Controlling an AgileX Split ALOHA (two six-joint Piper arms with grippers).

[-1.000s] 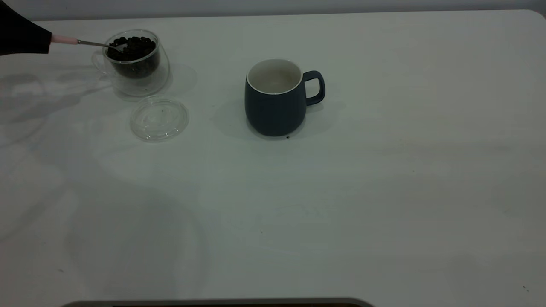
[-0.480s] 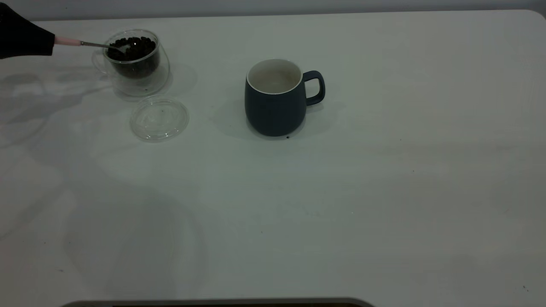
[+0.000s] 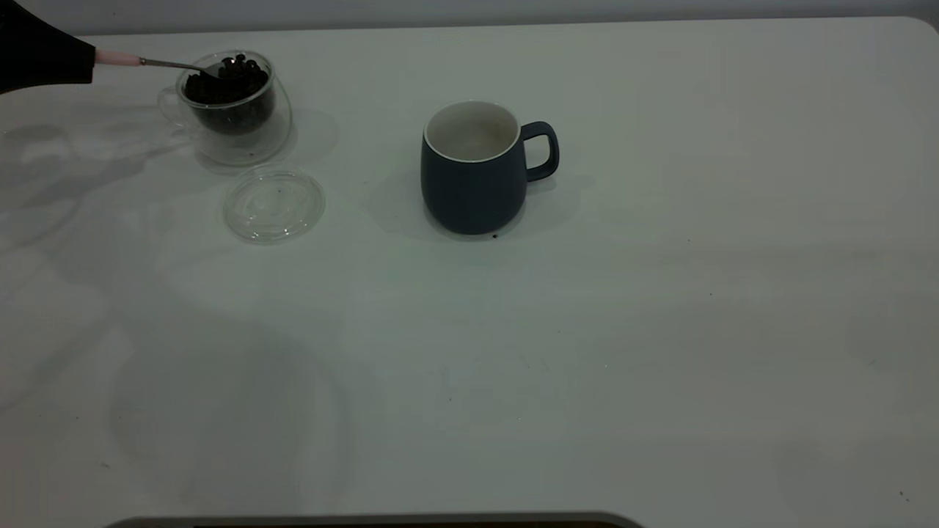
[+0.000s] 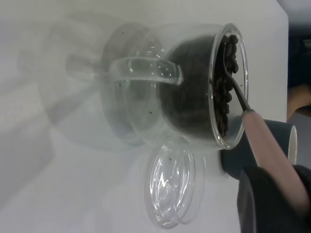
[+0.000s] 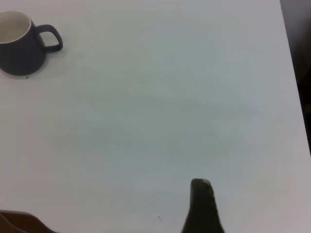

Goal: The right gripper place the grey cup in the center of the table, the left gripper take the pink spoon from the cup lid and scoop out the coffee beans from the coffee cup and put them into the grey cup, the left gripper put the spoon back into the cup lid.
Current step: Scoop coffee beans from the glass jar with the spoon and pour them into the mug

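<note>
The left claw [image 3: 44,55] sits at the far left edge of the counter [image 3: 587,330], clenched on the pale handle of the pink spoon [image 3: 158,64]. The spoon reaches out level from the claw to the coffee cup [image 3: 229,106], its metal bowl raised at the cup's rim with a few coffee beans [image 3: 238,62] heaped on it; whether the bowl is fully clear of the pile below is hard to judge from the exterior view. In the left wrist view the spoon [image 4: 265,145] crosses the cup's mouth [image 4: 194,87], with beans [image 4: 223,97] packed inside the glass. The cup lid [image 3: 273,204] lies flat on the counter just in front of the coffee cup, apart from it and bare. The grey cup [image 3: 477,169] stands upright near the middle of the counter, well to the right of both, handle pointing right, its pale inside showing no beans. The right claw [image 5: 203,206] hovers over bare counter far from the grey cup [image 5: 22,43]; only one dark fingertip shows, so I cannot tell how it is set.
</note>
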